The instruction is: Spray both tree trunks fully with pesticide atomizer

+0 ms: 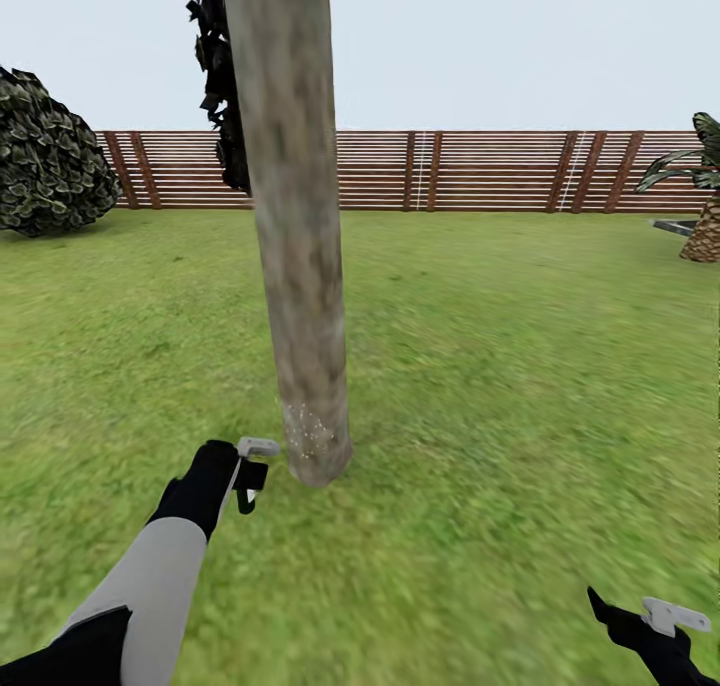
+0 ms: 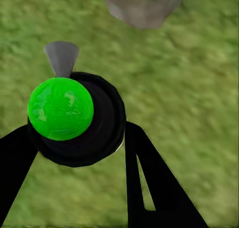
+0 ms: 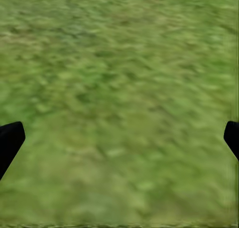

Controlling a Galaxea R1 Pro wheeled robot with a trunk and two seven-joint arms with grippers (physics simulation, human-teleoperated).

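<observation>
Atomizer held low beside the tree trunk (image 1: 297,256).
Left gripper (image 1: 250,476) jaws closed around the pesticide atomizer (image 2: 82,120), near the speckled trunk base; right gripper (image 1: 665,621) jaws spread wide, empty, above grass (image 3: 119,88).

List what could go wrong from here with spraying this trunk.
1. Whitish pesticide specks show only near the base of the tree trunk; the bark above looks bare, so coverage may stay partial unless the aim rises.
2. The left gripper holds the pesticide atomizer low and close beside the trunk; lifting or swinging it could knock the bark.
3. The right gripper hangs open over grass, so it probably cannot catch a slipping atomizer.
</observation>
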